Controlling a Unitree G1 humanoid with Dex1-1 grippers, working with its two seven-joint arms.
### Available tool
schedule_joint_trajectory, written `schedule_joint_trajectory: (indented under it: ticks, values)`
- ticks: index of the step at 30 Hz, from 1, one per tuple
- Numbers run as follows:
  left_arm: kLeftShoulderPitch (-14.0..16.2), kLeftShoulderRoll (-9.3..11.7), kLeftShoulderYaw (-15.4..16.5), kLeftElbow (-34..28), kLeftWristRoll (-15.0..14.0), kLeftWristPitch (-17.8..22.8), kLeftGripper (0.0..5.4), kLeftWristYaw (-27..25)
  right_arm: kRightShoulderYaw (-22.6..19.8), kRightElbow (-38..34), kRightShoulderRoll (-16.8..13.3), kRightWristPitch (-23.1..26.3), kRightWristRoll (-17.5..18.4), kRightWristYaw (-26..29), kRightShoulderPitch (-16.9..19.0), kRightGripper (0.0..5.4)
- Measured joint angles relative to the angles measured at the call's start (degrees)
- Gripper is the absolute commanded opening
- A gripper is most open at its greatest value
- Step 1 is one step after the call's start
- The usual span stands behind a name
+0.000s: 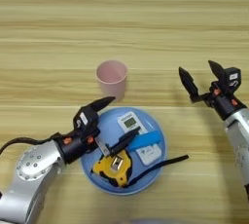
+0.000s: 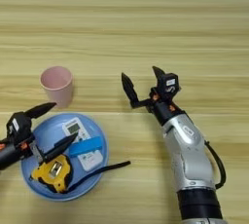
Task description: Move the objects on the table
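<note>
Over the plate [image 1: 99, 167], left pincer [image 1: 113, 124] gapes wide above the tape measure [image 1: 114, 167]: heavy, hard, best gripped across its flat sides.

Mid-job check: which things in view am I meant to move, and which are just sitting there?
To move:
pink cup, upright on the table
blue block, lying on the white remote
tape measure, in the plate with both

Not for moving:
blue plate

Left gripper open above the plate; right gripper open over bare table.
</note>
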Motion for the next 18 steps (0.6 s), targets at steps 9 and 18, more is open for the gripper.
schedule_joint_trajectory:
  ticks: [9, 18]
  values:
    - [-1.5, -0.2, -3.8, 1.2, 1.0, 1.0, 5.35, -0.6, 0.5, 0.1, 0.2, -0.6, -0.1, 0.0, 0.0, 5.4]
    - [-2.9, -0.7, -5.4, 3.2, 3.3, 2.7, 5.35, 2.0, 0.9, 0.1, 0.3, -0.6, -0.2, -0.1, 0.0, 5.4]
